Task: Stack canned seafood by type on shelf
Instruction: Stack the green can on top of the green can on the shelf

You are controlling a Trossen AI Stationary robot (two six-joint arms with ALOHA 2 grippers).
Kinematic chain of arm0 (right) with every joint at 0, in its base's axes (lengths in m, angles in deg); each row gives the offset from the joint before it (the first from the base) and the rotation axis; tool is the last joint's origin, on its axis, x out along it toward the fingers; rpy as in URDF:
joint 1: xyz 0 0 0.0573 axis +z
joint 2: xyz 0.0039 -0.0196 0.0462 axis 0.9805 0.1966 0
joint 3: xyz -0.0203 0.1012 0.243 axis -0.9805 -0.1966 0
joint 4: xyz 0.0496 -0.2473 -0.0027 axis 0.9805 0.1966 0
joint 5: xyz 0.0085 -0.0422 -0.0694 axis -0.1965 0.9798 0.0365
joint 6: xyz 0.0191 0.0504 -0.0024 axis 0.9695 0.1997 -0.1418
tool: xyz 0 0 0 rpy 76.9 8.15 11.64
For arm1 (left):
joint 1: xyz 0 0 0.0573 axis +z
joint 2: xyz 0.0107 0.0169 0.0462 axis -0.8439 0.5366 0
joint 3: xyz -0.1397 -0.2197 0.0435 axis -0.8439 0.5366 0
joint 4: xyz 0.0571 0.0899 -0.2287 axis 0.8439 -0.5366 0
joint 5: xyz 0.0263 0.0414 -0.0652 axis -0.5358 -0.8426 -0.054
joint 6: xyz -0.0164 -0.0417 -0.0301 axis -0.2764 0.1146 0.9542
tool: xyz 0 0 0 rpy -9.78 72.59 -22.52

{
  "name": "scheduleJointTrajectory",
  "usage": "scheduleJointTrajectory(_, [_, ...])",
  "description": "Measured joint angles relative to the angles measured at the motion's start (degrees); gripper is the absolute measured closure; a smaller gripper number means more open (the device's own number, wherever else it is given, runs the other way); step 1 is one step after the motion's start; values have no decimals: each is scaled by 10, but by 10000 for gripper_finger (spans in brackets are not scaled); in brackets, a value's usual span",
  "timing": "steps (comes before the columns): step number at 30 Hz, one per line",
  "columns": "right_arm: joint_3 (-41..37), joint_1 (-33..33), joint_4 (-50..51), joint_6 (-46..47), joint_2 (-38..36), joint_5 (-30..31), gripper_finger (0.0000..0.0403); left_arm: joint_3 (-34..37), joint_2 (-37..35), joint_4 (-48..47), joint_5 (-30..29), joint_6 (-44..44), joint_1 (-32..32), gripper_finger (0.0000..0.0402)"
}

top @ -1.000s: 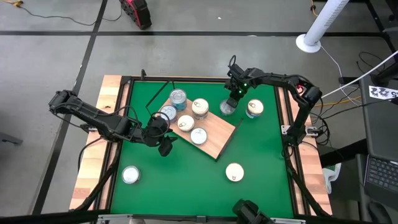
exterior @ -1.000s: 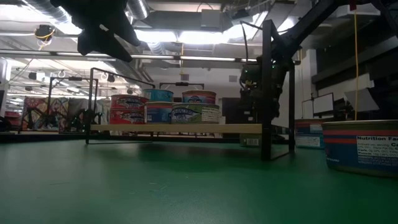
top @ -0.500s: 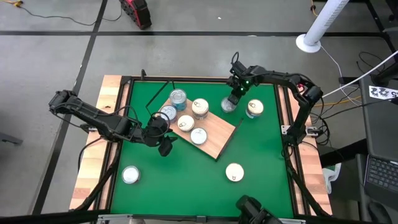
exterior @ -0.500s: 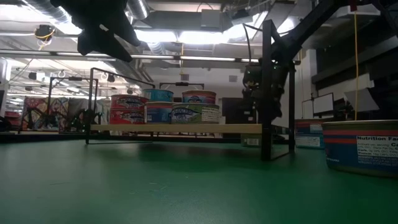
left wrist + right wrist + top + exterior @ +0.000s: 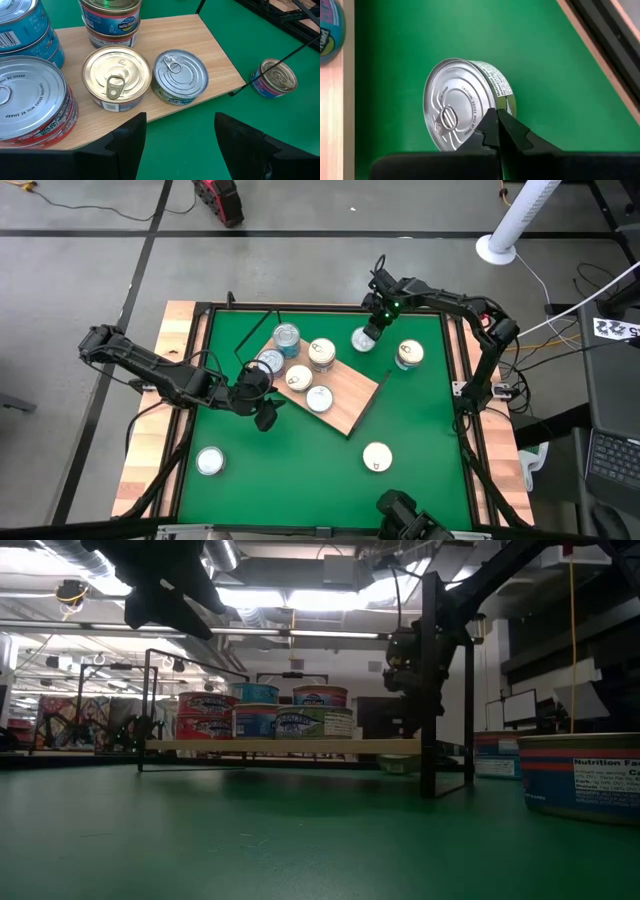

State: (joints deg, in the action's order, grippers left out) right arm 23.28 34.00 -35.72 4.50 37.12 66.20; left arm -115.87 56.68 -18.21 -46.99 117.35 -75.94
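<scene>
Wooden shelf point(image 5: 345, 398) bears five stacks; three tins loose; right tool point(image 5: 372, 330) pinches a fourth; left tool point(image 5: 262, 412) agape, empty.

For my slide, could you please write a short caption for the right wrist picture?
Right gripper shut on the rim of a silver-lidded tin over the green mat.

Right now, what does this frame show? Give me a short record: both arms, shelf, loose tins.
right gripper: fingers pinched shut on the rim of the round silver-lidded, green-labelled tin, off the shelf's far right
left gripper: fingers open, empty, at the shelf's near-left edge
light-brown wooden shelf board: tins in five spots, some stacked
loose tins on green mat: three
</scene>
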Motion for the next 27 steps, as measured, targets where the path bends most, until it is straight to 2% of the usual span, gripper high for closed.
scheduleJointTrajectory(27, [39, 14, 86, 21, 0, 5, 403, 0, 0, 0, 0, -1, 0, 174])
